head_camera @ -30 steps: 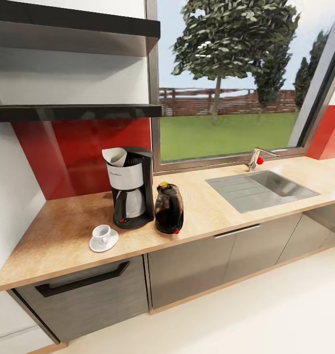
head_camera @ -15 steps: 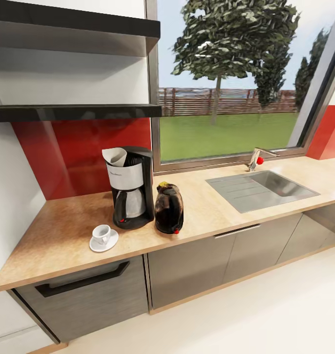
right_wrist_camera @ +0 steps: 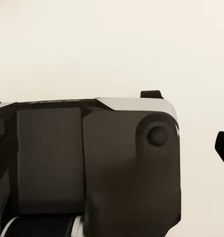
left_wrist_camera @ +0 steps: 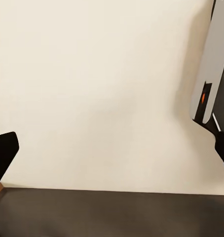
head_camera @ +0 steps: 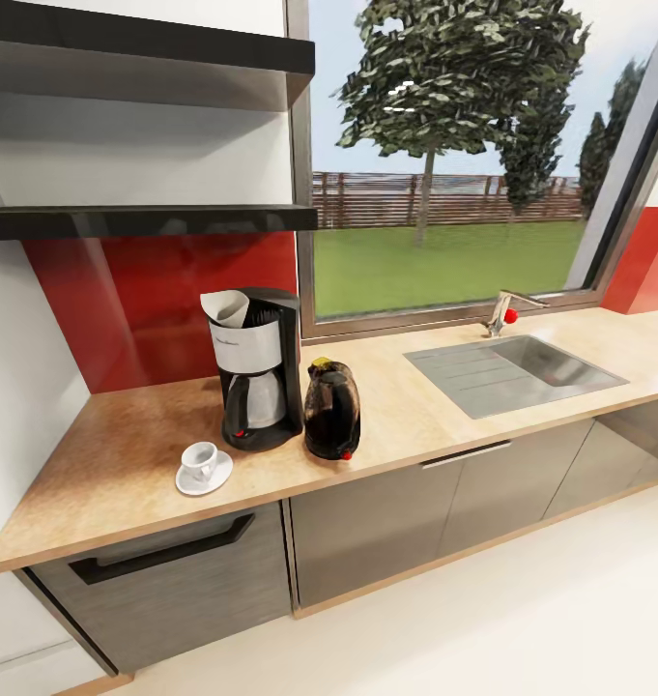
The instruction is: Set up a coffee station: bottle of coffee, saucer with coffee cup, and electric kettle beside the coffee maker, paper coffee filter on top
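Over pale floor: left gripper (left_wrist_camera: pixel 112 153) spread wide, empty; right gripper's state unclear | on countertop (head_camera: pixel 415 406): filter (head_camera: pixel 226 307) atop coffee maker (head_camera: pixel 256 372), kettle (head_camera: pixel 331 411) beside, cup (head_camera: pixel 200 458) on saucer (head_camera: pixel 204 475) | coffee bottle unseen, apparently left.

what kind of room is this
A home kitchen, rendered in a simulator. A wooden countertop over grey cabinets holds a steel sink with a tap, under a window onto a garden, and a coffee maker stands beside an electric kettle.
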Controlling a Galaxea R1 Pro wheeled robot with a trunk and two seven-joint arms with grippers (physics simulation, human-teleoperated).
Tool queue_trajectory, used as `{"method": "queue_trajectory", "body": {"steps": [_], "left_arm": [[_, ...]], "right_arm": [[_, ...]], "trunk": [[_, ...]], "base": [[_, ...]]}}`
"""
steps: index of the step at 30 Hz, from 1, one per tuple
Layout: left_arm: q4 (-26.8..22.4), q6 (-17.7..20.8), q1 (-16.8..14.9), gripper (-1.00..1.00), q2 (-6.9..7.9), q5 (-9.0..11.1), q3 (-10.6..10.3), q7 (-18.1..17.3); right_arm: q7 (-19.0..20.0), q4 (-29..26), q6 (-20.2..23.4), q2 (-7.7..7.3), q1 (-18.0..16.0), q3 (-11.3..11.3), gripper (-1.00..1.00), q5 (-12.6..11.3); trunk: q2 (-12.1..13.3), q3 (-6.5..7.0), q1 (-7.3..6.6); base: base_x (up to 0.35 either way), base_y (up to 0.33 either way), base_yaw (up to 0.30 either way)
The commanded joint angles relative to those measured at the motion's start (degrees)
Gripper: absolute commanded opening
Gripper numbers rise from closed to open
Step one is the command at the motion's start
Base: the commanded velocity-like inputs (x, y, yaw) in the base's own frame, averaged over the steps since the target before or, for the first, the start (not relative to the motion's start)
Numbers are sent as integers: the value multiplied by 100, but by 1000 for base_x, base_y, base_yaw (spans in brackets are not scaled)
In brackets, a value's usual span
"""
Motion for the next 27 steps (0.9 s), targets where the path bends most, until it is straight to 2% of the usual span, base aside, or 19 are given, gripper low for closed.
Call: {"method": "queue_trajectory", "body": {"steps": [1, 27], "left_arm": [[-5, 17, -5, 100, -1, -38, 34, 7], [-15, -67, -5, 100, -12, -28, 48, 7]], "right_arm": [[-19, 3, -18, -5, -5, 51, 100, -47], [-19, -16, -21, -16, -5, 54, 100, -57]], "trunk": [[-12, -12, 3], [-12, -12, 3]], "base": [[0, 0, 0], [0, 0, 0]]}}
